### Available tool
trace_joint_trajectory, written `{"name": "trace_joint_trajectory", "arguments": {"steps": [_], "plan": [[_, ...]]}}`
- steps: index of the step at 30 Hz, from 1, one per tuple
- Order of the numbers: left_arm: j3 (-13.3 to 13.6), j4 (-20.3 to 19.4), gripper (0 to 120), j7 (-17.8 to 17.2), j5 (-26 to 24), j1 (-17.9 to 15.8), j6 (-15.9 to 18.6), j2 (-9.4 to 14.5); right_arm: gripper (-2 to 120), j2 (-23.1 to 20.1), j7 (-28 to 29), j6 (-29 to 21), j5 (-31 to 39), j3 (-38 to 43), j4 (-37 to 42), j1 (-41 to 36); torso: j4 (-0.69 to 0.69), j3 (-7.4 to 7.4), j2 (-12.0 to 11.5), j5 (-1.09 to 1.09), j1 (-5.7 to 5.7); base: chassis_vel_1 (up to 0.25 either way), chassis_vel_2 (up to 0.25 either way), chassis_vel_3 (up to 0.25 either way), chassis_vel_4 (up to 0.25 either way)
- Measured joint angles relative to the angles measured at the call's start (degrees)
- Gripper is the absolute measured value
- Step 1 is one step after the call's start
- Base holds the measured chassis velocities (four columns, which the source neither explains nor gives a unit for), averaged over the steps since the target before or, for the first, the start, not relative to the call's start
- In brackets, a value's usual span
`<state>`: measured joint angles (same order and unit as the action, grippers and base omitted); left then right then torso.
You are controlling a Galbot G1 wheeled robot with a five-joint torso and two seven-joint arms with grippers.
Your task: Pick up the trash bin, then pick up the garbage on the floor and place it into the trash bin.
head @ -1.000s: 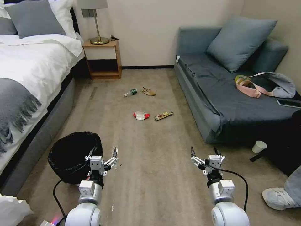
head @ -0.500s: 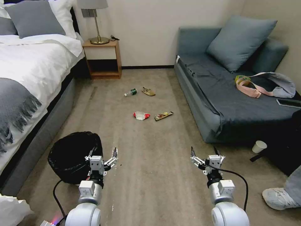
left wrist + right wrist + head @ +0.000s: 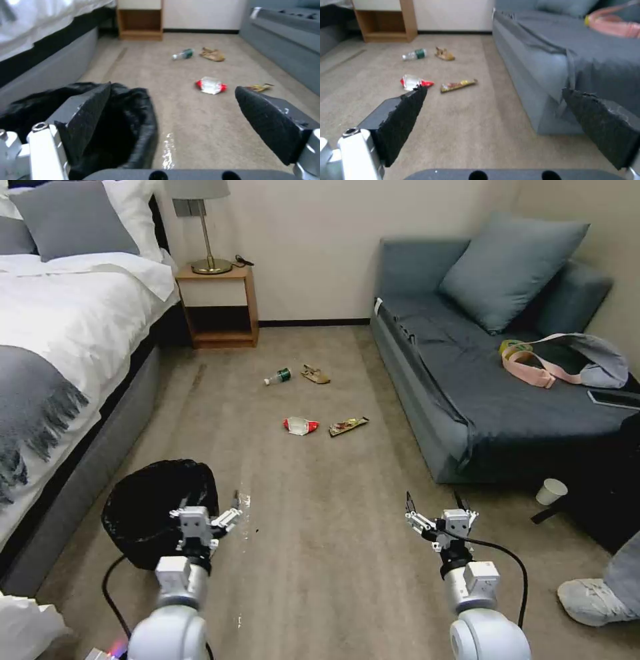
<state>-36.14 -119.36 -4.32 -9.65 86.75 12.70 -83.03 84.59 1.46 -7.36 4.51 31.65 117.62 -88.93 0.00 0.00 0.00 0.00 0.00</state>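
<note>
Head view. Trash bin point(image 3: 157, 510): round, lined with wrinkly black plastic, standing on the beige low-pile carpet point(image 3: 320, 553) just beside the grey bed base point(image 3: 93, 467). Left pincer point(image 3: 207, 512) at the bin's rim on the side away from the bed, fingers spread, one over the liner edge and one over bare carpet; contact with the liner cannot be told. Right pincer point(image 3: 435, 505) well apart from the bin, toward the blue-grey fabric sofa point(image 3: 480, 393), fingers spread, holding nothing. Garbage lies beyond the bin, between bed and sofa: red-and-white packet point(image 3: 301, 425) and gold-brown snack wrapper point(image 3: 348, 426) nearer the bin, side by side; clear bottle point(image 3: 277, 376) with green label and crumpled tan wrapper point(image 3: 315, 375) farther off, toward the wooden nightstand point(image 3: 219, 307). White paper cup point(image 3: 551, 491) on the floor at the sofa's near end.

Left wrist view. Two black, rough-textured wedge-shaped pads point(image 3: 88, 110) wide apart. One pad overlaps the bin's glossy, creased liner point(image 3: 133, 125); the other sits over carpet. Past the bin: the packet point(image 3: 211, 85), flattened and crinkled; the bottle point(image 3: 183, 54) on its side; the tan wrapper point(image 3: 212, 54) just beside it; a sliver of the snack wrapper point(image 3: 260, 87).

Right wrist view. Black pads point(image 3: 403, 117) wide apart, nothing between. Long flat snack wrapper point(image 3: 458, 85) and packet point(image 3: 412, 81) on carpet ahead; bottle point(image 3: 414, 54) and tan wrapper point(image 3: 444, 54) farther, near the nightstand point(image 3: 385, 22).
</note>
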Motion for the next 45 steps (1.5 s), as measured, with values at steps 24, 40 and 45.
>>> {"name": "trace_joint_trajectory", "arguments": {"steps": [24,40,45], "plan": [[-11.5,-10.1,100,-8.0,-19.0,-6.1,25.2,6.9,100,-6.2,2.9,-29.0,13.6,0.7,12.4,0.1,0.00,0.00,0.0,0.04,0.00,0.000,0.000,0.000,0.000],[-13.5,-3.4,100,-11.7,-23.8,-10.6,29.1,10.7,100,-5.9,2.0,-27.9,11.7,-0.2,10.1,0.7,0.00,0.00,0.0,-0.01,0.00,0.000,0.000,0.000,0.000],[-15.4,0.6,100,-14.5,-29.0,-13.3,29.7,16.2,100,-5.8,1.7,-27.0,10.3,-1.0,8.7,0.7,-0.01,0.00,0.0,-0.01,0.00,0.000,0.000,0.000,0.000]]}}
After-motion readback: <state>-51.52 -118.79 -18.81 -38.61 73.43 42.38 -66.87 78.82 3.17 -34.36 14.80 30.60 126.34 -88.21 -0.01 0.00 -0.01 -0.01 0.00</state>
